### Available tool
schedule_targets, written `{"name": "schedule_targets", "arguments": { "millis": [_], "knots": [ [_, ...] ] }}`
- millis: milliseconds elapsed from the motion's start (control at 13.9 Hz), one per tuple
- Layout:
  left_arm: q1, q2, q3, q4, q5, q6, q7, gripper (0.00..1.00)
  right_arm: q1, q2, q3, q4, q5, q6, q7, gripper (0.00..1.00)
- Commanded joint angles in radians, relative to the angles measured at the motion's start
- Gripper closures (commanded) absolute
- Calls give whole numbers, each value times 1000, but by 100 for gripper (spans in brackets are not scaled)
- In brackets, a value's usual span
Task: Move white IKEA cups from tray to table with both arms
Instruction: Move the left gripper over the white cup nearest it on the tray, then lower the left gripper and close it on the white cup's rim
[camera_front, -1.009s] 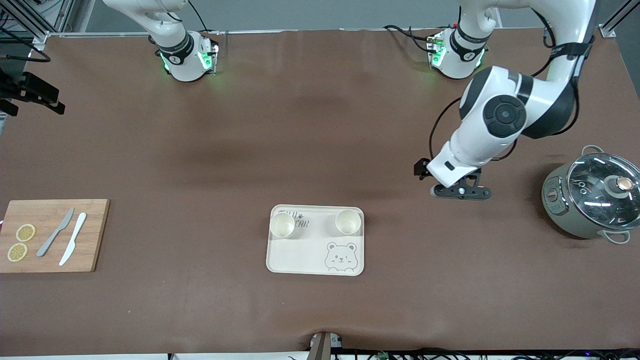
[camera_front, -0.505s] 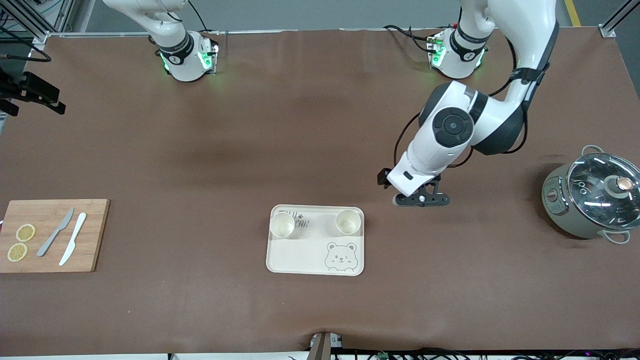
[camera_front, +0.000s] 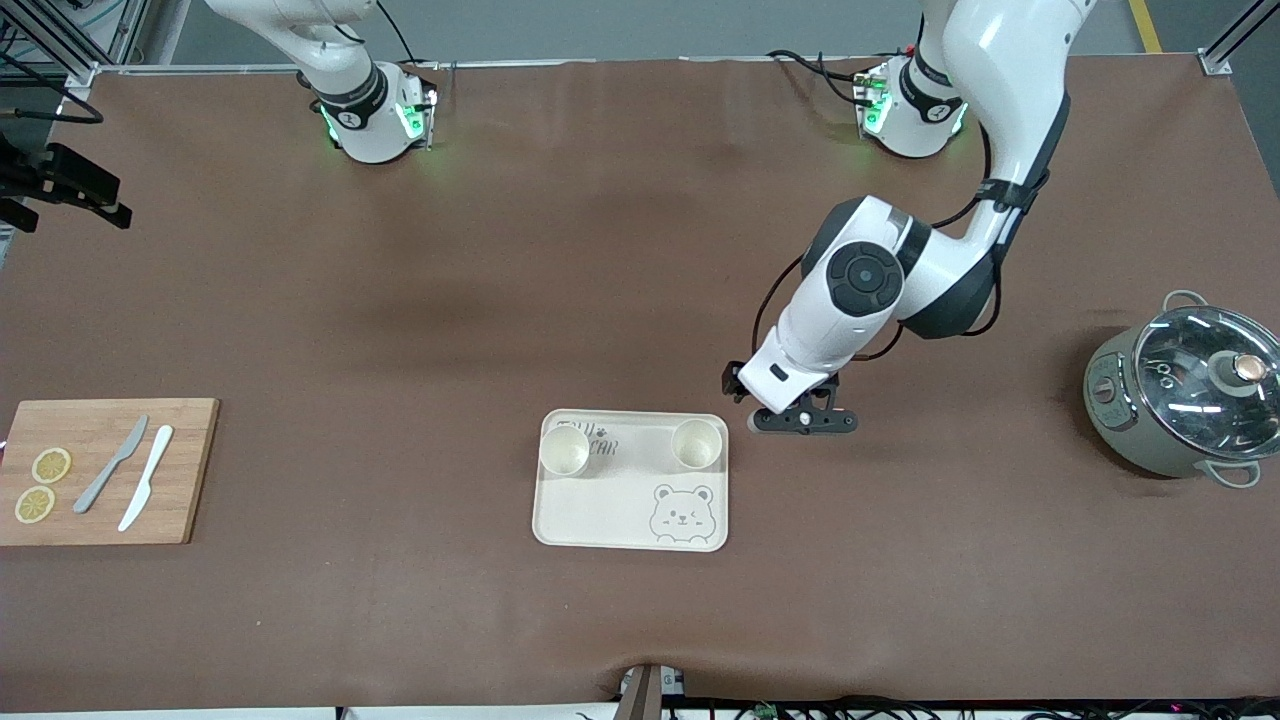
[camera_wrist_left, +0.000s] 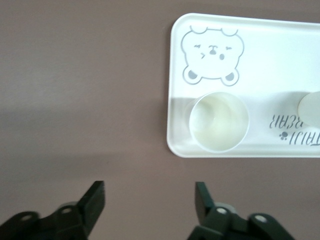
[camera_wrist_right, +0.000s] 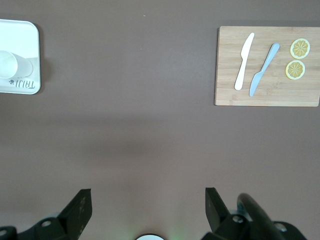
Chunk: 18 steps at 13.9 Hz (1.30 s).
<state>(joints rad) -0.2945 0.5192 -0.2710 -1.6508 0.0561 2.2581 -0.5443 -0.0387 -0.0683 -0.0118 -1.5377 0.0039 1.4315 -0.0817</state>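
Note:
Two white IKEA cups stand upright on the cream bear-printed tray (camera_front: 600, 515), on its half farther from the front camera. One cup (camera_front: 565, 450) is toward the right arm's end, the other cup (camera_front: 697, 444) toward the left arm's end. My left gripper (camera_front: 803, 421) is open and empty over the bare table beside the tray's edge toward the left arm's end. The left wrist view shows its gripper (camera_wrist_left: 149, 200) open, with the nearest cup (camera_wrist_left: 218, 121) on the tray (camera_wrist_left: 280, 60). My right gripper (camera_wrist_right: 148, 205) is open and empty, high over the table near its base, and that arm waits.
A wooden cutting board (camera_front: 180, 470) with two knives and two lemon slices lies at the right arm's end. A grey pot with a glass lid (camera_front: 1185, 395) stands at the left arm's end. Bare brown table surrounds the tray.
My left arm has swung from near the pot toward the tray, bringing its open gripper close beside the tray. The cups and the right arm have not moved.

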Motion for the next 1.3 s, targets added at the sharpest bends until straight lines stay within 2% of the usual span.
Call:
{"name": "schedule_targets", "arguments": {
  "millis": [0,72,360,721,937,1225],
  "knots": [
    [-23,65,6,58,21,44,-20,29,22,10,-3,25,11,-9,5,0],
    [-29,82,6,72,31,47,-20,32,23,10,-3,25,11,-11,7,0],
    [-44,134,7,126,39,73,-20,33,23,10,-5,25,13,-9,5,0],
    [-51,177,10,128,41,159,-17,33,34,10,-3,25,13,-9,5,0],
    [-51,212,9,128,131,224,-22,36,34,10,-5,25,11,-9,5,0],
    [-61,229,9,126,136,239,-22,40,30,10,-7,25,11,-9,5,0]
  ]
}}
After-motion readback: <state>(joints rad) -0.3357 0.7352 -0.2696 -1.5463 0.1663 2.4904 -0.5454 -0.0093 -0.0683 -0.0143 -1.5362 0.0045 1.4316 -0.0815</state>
